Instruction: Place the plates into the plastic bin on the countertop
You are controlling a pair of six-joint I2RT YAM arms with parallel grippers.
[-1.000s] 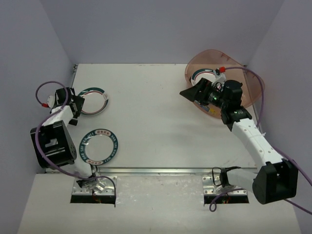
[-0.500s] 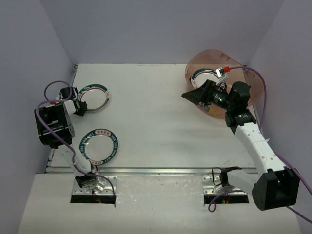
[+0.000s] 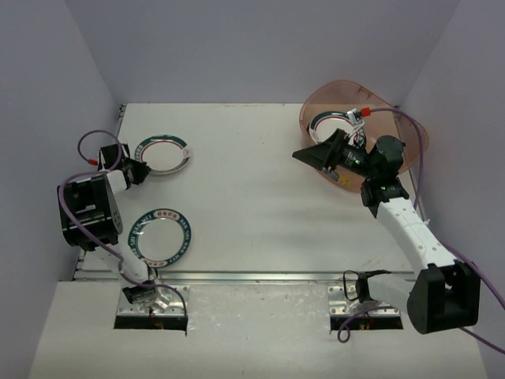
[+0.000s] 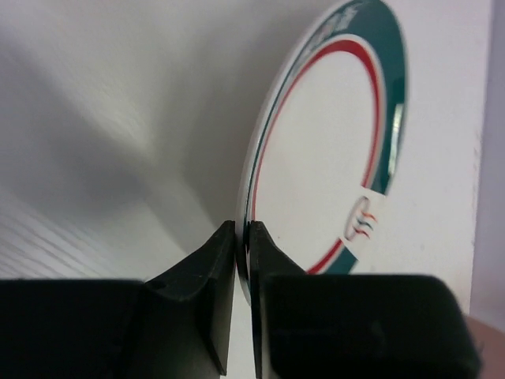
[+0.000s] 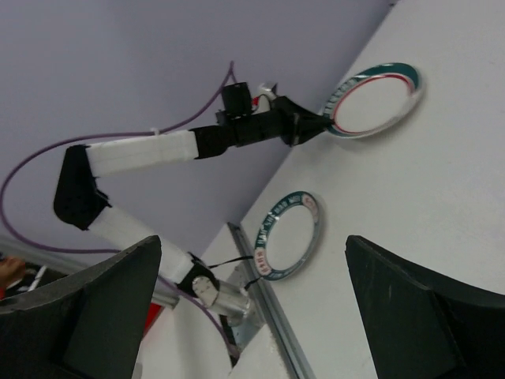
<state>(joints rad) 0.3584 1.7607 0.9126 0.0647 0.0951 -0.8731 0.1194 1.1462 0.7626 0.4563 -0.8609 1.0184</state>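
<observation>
Teal-rimmed plate (image 3: 162, 154) is clamped by the left gripper (image 4: 243, 230), well apart from the plastic bin (image 3: 394, 110); a lettered-rim plate (image 3: 160, 235) lies outside it, and the right gripper (image 3: 314, 152) is spread empty up by the bin.

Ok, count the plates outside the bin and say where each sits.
2. One plate far left, rim pinched in the left gripper's jaws; another plate by the front rail. Bin contents partly hidden.
</observation>
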